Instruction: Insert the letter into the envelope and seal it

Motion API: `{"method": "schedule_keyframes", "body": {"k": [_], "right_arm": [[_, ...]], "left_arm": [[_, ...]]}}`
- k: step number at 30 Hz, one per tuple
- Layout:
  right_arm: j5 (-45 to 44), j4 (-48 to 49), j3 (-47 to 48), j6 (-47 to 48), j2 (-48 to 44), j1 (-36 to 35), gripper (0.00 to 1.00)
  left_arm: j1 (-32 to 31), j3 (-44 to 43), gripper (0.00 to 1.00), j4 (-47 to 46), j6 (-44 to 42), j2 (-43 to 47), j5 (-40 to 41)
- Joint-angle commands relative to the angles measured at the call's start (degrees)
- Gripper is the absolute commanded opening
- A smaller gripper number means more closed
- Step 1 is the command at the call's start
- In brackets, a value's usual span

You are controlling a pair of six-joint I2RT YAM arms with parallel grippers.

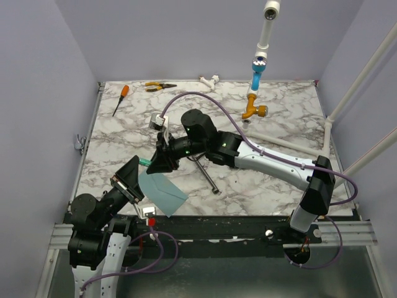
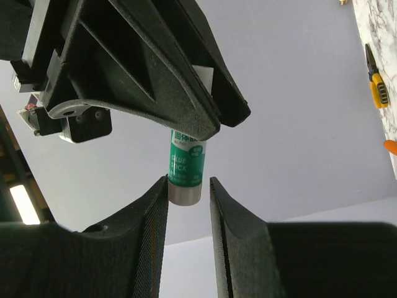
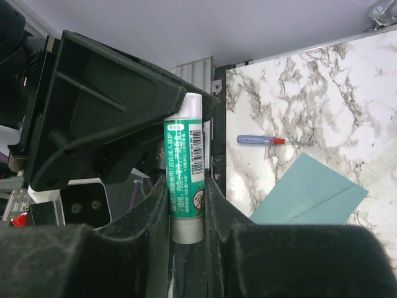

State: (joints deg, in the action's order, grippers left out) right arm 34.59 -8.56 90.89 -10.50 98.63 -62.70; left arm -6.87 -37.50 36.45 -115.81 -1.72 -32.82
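Observation:
My right gripper [image 3: 188,186] is shut on a green glue stick [image 3: 185,167] and holds it in the air above the table. The stick's white end [image 2: 185,194] reaches in between the fingertips of my left gripper [image 2: 188,181]. That gripper is open: one finger touches the stick and a narrow gap shows at the other. From above, both grippers meet over the middle left of the table, around the glue stick [image 1: 144,162]. The teal envelope [image 1: 162,192] lies flat below them near the front edge, its fold line visible on the envelope [image 3: 310,198]. The letter is not in view.
An orange screwdriver [image 1: 120,99] and yellow pliers [image 1: 160,86] lie at the back left. A blue-handled screwdriver [image 3: 263,140] lies just left of the envelope. A white pipe with an orange fitting [image 1: 255,110] hangs at the back right. A small white block [image 1: 157,120] sits behind the grippers.

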Motion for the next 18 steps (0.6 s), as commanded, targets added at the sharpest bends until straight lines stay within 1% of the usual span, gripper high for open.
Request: {"method": "schedule_keyframes", "body": {"k": [1, 6, 12, 16, 18], "right_arm": [[2.7, 0.6, 2.1, 0.1, 1.1, -0.8, 0.01], [2.6, -0.2, 2.0, 1.1, 1.1, -0.9, 0.00], [2.0, -3.6, 0.6, 4.5, -0.1, -1.0, 0.01], [1.6, -3.5, -0.4, 4.7, -1.1, -0.9, 0.01], [2.0, -3.0, -0.5, 4.5, -1.2, -1.0, 0.01]], "left_arm": [[-0.1, -0.8, 0.31, -0.2, -0.9, -1.0, -2.2], [-0.1, -1.3, 0.28, 0.0, 0.0, -1.3, -1.6], [-0.1, -2.5, 0.31, 0.2, 1.6, -1.9, -0.2], [-0.1, -2.3, 0.32, 0.5, 0.1, -1.8, -1.7], [0.0, -2.0, 0.30, 0.7, -1.1, -1.7, -2.8]]}}
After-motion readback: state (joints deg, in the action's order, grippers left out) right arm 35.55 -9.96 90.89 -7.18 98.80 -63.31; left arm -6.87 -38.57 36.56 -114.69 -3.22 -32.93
